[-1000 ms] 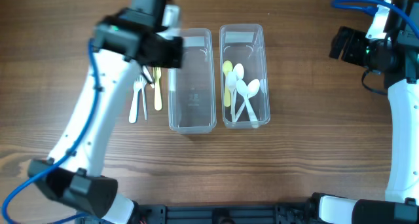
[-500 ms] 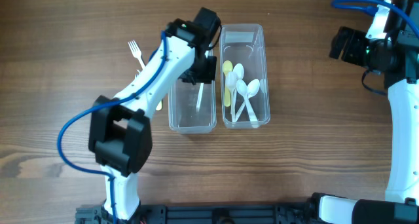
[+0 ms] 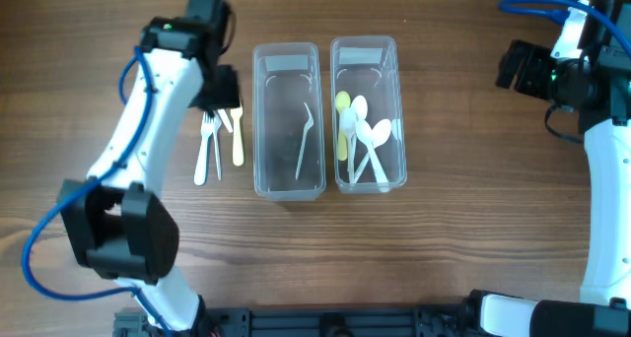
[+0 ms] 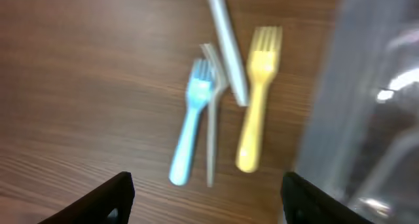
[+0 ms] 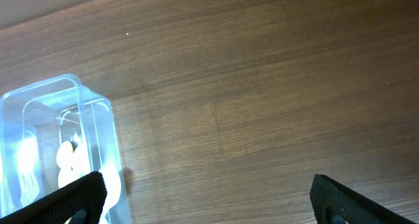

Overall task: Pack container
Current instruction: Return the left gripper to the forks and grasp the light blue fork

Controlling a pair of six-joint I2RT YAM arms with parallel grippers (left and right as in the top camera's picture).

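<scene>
Two clear containers stand side by side. The left container [image 3: 264, 169] holds one white fork [image 3: 306, 140]. The right container [image 3: 339, 169] holds several white and yellow spoons [image 3: 363, 135]. To the left of them, several forks lie on the table: a blue fork [image 4: 188, 129], a clear one [image 4: 211, 139], a yellow fork [image 4: 255, 103] and a white one [image 4: 226, 50]. My left gripper [image 3: 219, 93] hovers over these forks, open and empty [image 4: 208, 201]. My right gripper [image 3: 515, 66] stands open far to the right, with nothing between its fingers [image 5: 209, 201].
The wooden table [image 3: 463, 209] is bare to the right of the containers and along the front. In the right wrist view, the right container [image 5: 98, 112] sits at the left edge. The left container's wall [image 4: 366, 106] fills the right side of the left wrist view.
My left arm swung from above the left container back to the left, over the loose forks. Its jaws opened, and a white fork now lies in that container. The right arm stayed still.
</scene>
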